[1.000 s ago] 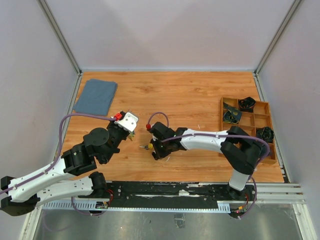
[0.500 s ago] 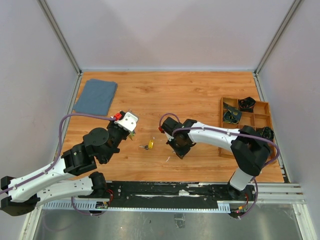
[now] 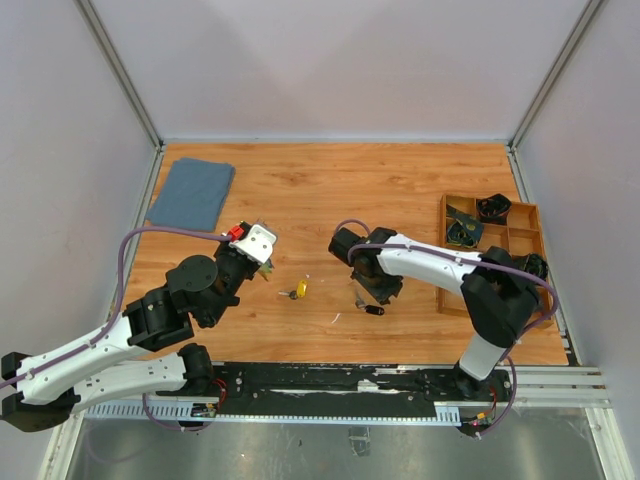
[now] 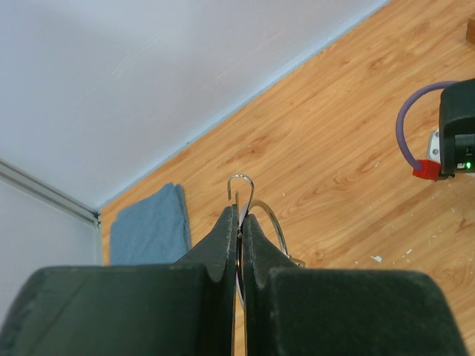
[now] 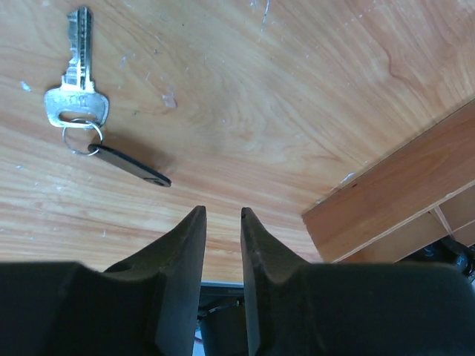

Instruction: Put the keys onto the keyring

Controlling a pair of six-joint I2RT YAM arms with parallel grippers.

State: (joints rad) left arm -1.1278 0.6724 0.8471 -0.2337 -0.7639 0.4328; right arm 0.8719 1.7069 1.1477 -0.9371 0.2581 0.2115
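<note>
Right fingers narrowly parted and empty, low over the counter toward its near edge. Just ahead, flat on the wood, a silver key with a black tag. Nearer the left edge, a loose yellow-headed key. Left fingers pinched tight on the keyring, held up off the counter.

Best to widen, settle squarely over the key's head, and grip edge-on, leaving the hole free for threading. Right arm reaching leftward, elbow bent, wrist tipped down.
</note>
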